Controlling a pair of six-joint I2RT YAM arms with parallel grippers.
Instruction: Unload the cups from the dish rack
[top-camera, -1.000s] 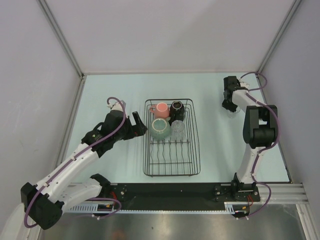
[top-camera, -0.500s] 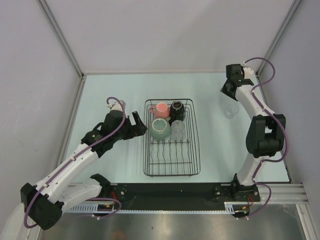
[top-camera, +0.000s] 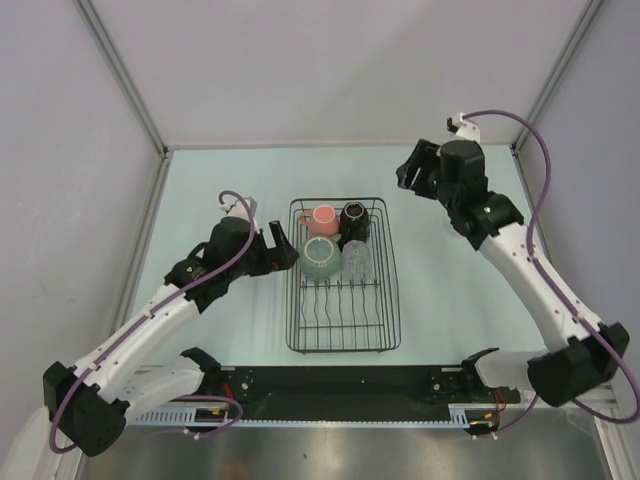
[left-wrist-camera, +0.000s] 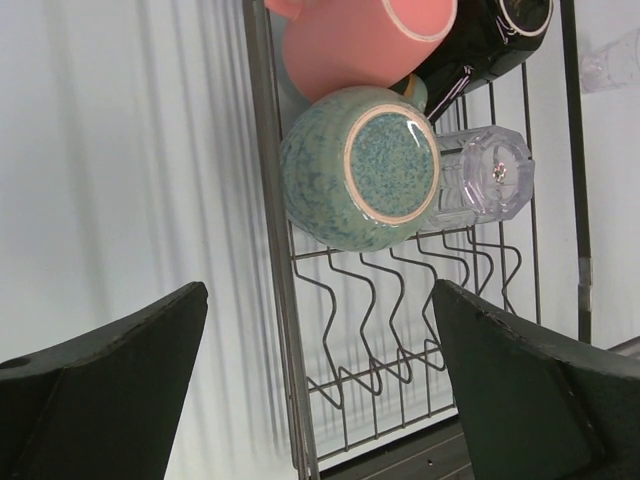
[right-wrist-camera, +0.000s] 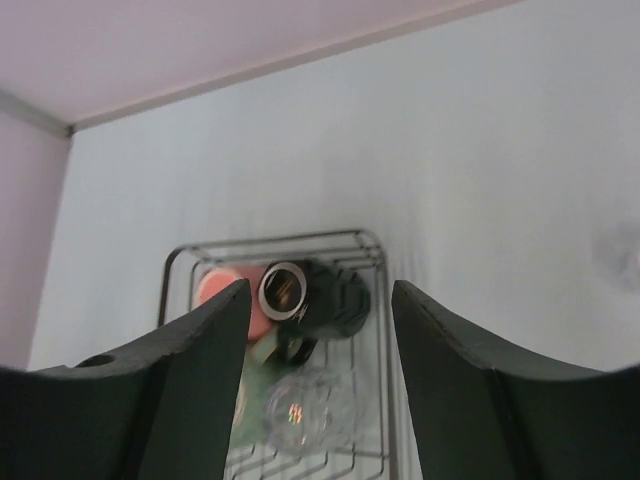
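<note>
Fingers (left-wrist-camera: 120, 380) of the left gripper (top-camera: 281, 247) are spread fully with nothing between them, parked just left of the dish rack (top-camera: 345, 325) and level with the pale-green cup (left-wrist-camera: 355, 165), which I read as lining up to close across it. The right gripper (right-wrist-camera: 320, 290) hangs at the upper right of the overhead frame, jaws parted and empty, aimed back at the black cup (right-wrist-camera: 305, 292). All four cups sit at the rack's far end, mouths down to drain: pink mug (top-camera: 322, 216), black, green, and a clear tumbler (top-camera: 356, 260).
</note>
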